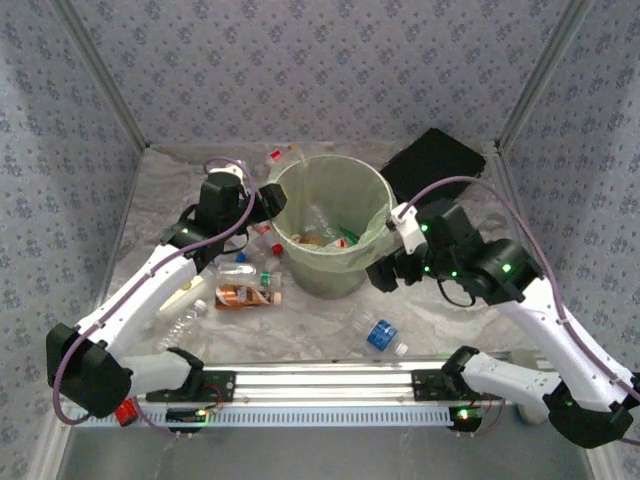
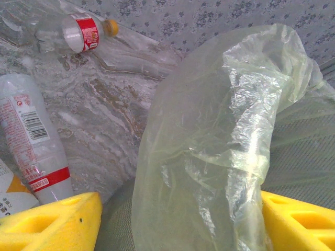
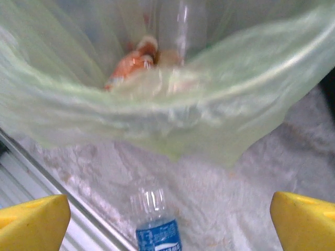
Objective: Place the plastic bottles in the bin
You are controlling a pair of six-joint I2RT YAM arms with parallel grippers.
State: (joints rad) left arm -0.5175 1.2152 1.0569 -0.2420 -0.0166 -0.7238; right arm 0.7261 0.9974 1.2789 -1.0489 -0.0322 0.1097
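Crinkly silver table sheet point(image 1: 470, 305), patterned walls point(image 1: 320, 70). Top view: bin point(image 1: 322, 262) sits mid-frame, a few bottles point(image 1: 318, 238) already inside. Others lie lower left of it, blue-label bottle point(image 1: 381, 335) lower right. L gripper point(image 1: 266, 202) straddles bin's left rim, liner point(image 2: 220, 136) btwn fingers; not clamped. R gripper point(image 3: 170, 212) by right rim, spread wide, empty.

Table point(image 1: 470, 315): crinkled, silvery surface.
Centre: bin point(image 1: 322, 268).
Left: bottles point(image 1: 245, 296) clustered.
Near right: blue-labelled bottle point(image 1: 382, 335).
Far right: black box point(image 1: 435, 160).
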